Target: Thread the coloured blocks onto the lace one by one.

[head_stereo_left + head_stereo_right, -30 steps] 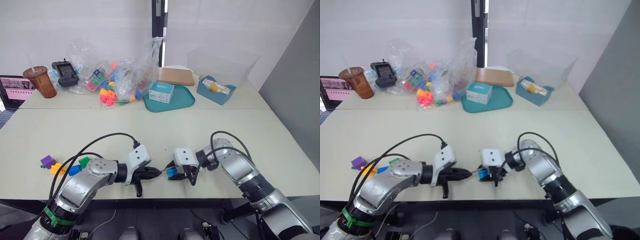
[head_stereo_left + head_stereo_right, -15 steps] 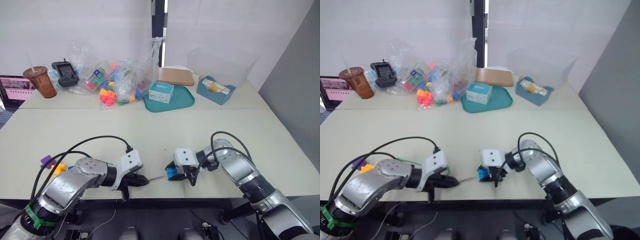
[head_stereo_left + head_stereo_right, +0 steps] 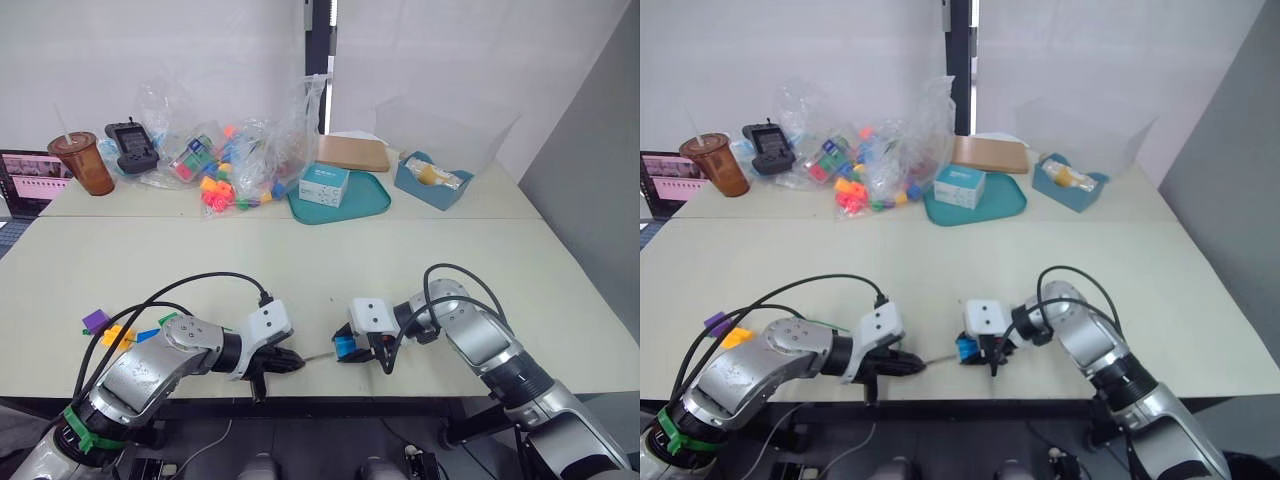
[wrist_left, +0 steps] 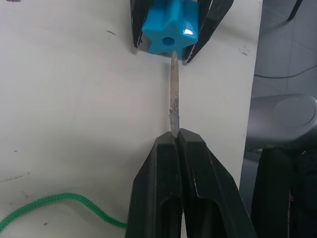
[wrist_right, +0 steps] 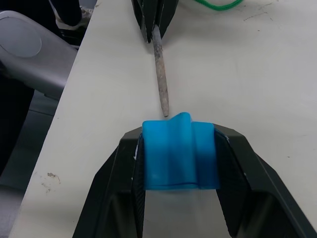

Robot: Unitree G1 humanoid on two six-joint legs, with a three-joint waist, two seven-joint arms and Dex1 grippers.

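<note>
Left jaws clamped on stiff lace tip, right jaws on light block; tip just short of hole, judged rigid enough to push.

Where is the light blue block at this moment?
The light blue block sits between the fingers of the right gripper, near the front edge of the table. The lace tip, held by the left gripper, almost reaches its hole.

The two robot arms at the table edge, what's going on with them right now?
The left gripper is shut on the lace's grey tip, aiming it at the hole of the light blue block clamped in the right gripper. The tip sits just short of the hole, not yet inside. Other blocks wait on the table to the robot's left.
</note>
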